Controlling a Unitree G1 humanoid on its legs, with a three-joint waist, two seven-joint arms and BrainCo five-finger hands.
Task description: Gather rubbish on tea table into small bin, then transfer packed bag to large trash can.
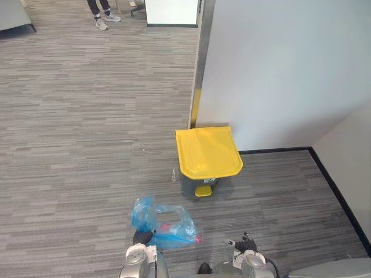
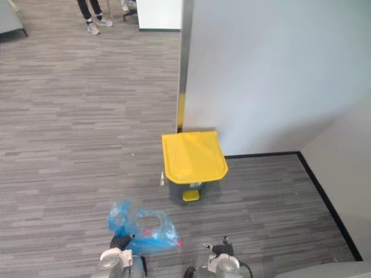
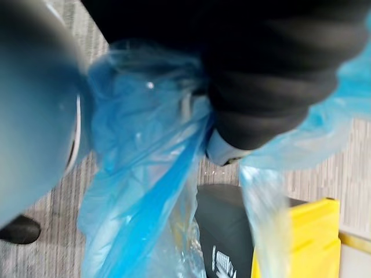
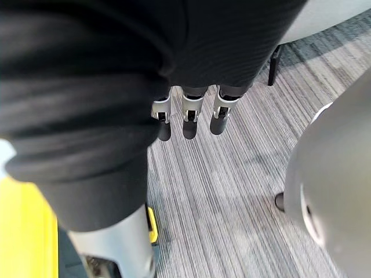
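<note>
Overall, the floor (image 1: 87, 145) was grey carpet with a fine striped weave, running across the whole left of the frame. A plain white wall (image 1: 278, 69) filled the upper right, finished at its left edge with a metal strip (image 1: 203, 58) and at its foot with black skirting (image 1: 336, 191). At the top edge stood a white cabinet (image 1: 171, 11). A person's legs and shoes (image 1: 102, 23) were at the upper left, well apart from the work.

The large trash can (image 1: 200, 184), dark grey in the body, stood at the centre of the frame against the wall's corner. Its yellow lid (image 1: 207, 152) was down and a yellow pedal (image 1: 203, 191) showed at its base. A small white label (image 3: 223, 263) was noted on the front of the body, too small to read.

The blue bag (image 1: 168, 223), of thin translucent film with reddish items showing through, was at the lower centre, near the can and below it in the frame. It was bunched against the left robot hand (image 1: 143, 237). In the left wrist view the film wrapped round the dark cover and hid most of the fingers, but that hand was closed.

The right robot hand (image 4: 188, 119) hung over bare carpet with its fingers straight, holding and touching nothing.
</note>
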